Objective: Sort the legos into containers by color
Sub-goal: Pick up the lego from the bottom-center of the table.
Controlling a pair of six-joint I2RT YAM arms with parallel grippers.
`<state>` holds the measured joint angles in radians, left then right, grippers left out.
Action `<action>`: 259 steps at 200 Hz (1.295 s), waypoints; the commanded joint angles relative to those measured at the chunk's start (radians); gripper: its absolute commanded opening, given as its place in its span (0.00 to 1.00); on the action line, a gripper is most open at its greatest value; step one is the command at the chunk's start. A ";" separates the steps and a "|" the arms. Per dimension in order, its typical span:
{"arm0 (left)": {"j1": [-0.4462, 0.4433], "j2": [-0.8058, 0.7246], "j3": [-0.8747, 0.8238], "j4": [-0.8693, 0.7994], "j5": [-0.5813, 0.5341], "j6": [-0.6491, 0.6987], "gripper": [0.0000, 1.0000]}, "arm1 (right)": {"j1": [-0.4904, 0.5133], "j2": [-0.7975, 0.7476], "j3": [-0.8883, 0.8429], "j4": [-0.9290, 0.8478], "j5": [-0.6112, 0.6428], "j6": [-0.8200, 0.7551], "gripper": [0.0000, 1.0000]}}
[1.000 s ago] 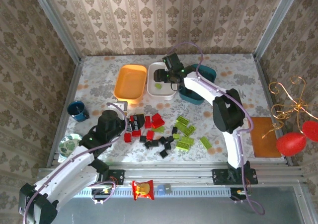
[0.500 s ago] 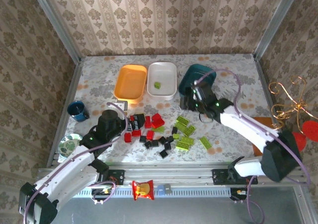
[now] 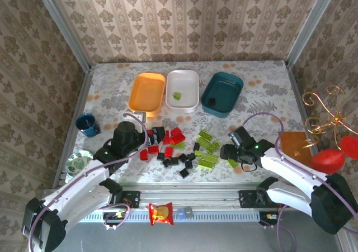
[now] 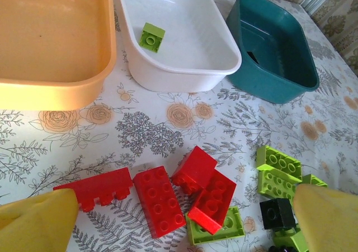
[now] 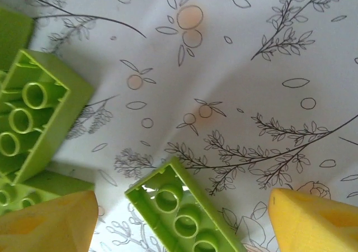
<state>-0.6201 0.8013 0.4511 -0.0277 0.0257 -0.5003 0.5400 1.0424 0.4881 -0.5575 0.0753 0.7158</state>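
Step in hand: pick one lime brick for the white tray.

1. State. My right gripper (image 5: 180, 213) is released and holds nothing. Its fingers (image 5: 50, 221) stand wide to either side of a lime brick (image 5: 193, 227) that lies flat on the table, touching neither pad. My left gripper (image 4: 184, 207) is also released, and it hangs over the red bricks (image 4: 159, 199).
2. Alignment. The brick lies at a slant to the line between my pads. I judge that the wrist should turn until the pads face its long flat sides.
3. Clearance. A second lime brick (image 5: 33, 115) sits close to my left-hand finger. Lower straight down so that finger lands in the gap and not on the neighbour.
4. Grip. Close only once the pads are beside the brick walls. A high pinch may let it pivot out.
5. Target. The white tray (image 3: 182, 105) already holds one lime piece (image 3: 177, 95). It stands between the orange tray (image 3: 146, 107) and the teal tray (image 3: 221, 111).
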 commanded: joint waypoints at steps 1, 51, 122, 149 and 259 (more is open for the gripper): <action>0.012 -0.011 -0.014 0.015 0.008 0.011 1.00 | 0.009 0.040 0.009 -0.037 0.038 0.020 0.80; 0.037 -0.028 -0.022 -0.001 0.015 0.011 1.00 | 0.071 0.114 0.032 -0.038 0.031 0.011 0.79; 0.067 -0.004 -0.016 0.008 0.054 -0.001 1.00 | 0.121 0.216 0.079 -0.074 0.064 0.011 0.57; 0.071 -0.001 -0.012 0.006 0.063 0.000 1.00 | 0.122 0.231 0.078 -0.071 0.069 0.008 0.47; 0.075 -0.052 -0.002 -0.033 0.050 0.005 1.00 | 0.113 0.099 0.355 -0.023 0.108 -0.187 0.25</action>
<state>-0.5537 0.7746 0.4442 -0.0330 0.0788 -0.5007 0.6552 1.1213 0.7166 -0.6327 0.1745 0.6300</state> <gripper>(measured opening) 0.998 0.317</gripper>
